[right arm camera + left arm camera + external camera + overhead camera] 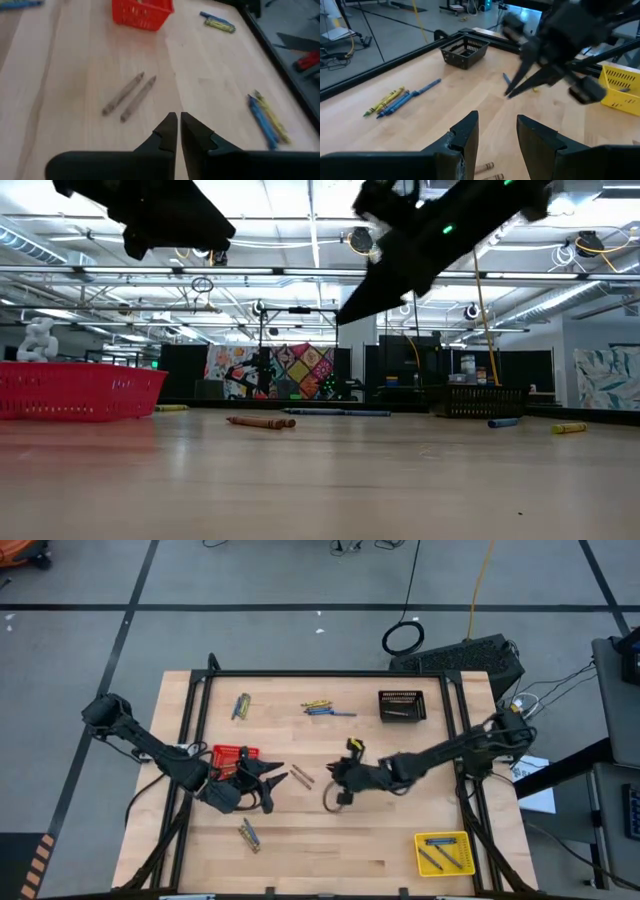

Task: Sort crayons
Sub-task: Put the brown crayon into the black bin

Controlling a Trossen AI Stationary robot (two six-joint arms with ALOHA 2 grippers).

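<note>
Two grey-brown crayons (131,97) lie side by side on the bare wood (301,776) between my two grippers. My left gripper (497,132) hovers open above the table just right of the red basket (236,758), with nothing between its fingers. My right gripper (178,125) hangs shut and holds nothing, above the table centre (330,774) and just right of the brown pair. Blue and yellow crayons lie in loose groups at the far left (241,706), the far middle (322,708) and near the front (249,834).
A black mesh basket (402,705) stands at the far right. A yellow basket (444,852) with blue crayons in it stands at the near right corner. A dark frame (330,673) borders the table's far and side edges. Bare wood lies along the near middle.
</note>
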